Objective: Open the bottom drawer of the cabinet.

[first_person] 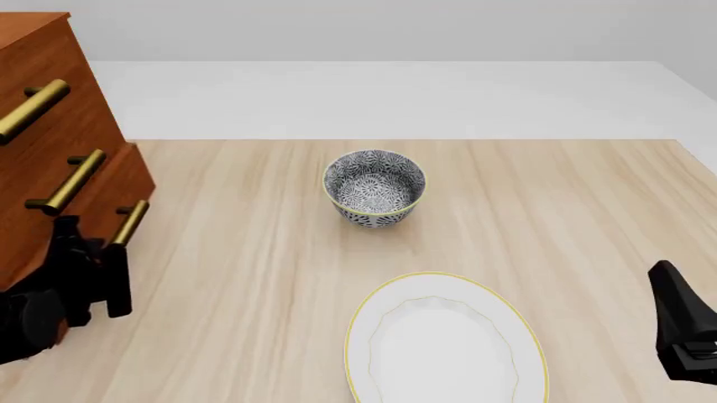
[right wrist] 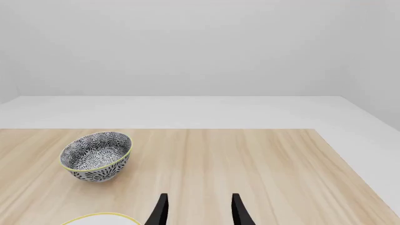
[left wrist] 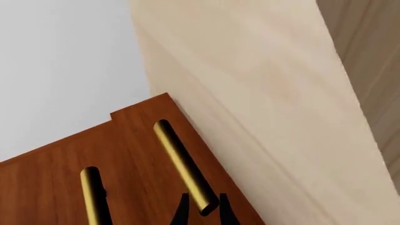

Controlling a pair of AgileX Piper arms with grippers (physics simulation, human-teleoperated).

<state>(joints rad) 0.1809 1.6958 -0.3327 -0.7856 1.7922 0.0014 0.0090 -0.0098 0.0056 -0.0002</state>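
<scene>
The brass bar handle [left wrist: 184, 166] of the bottom drawer [first_person: 126, 186], the lowest reddish-brown wooden drawer box with a flat front, is seen nearest the left wrist camera. The black left gripper [left wrist: 203, 212] is set around the end of that handle, one dark finger on each side, closed narrowly on the bar. In the front view the left gripper [first_person: 116, 262] is seen at the lower end of the same handle [first_person: 130, 222], at the left edge of the table. The bottom drawer stands out a little from the front of the tall reddish-brown wooden cabinet [first_person: 45, 109], so a step is seen between it and the drawer above. Two more brass bar handles are seen on the upper drawers.

The cabinet stands at the far left of the light wooden table [first_person: 560, 218]. A round bowl with a dark blue and white pattern and a yellow rim [first_person: 374, 189] stands upright near the middle of the table, well apart from the cabinet. A white oval plate with a thin yellow edge [first_person: 446, 340] lies nearer the camera, apart from the bowl. Neither lies in front of the drawer.

The black right gripper [right wrist: 197, 211] is held at the right edge of the table, its two fingers spread apart with nothing between them. The patterned bowl [right wrist: 97, 155] is seen ahead of it, off to one side.
</scene>
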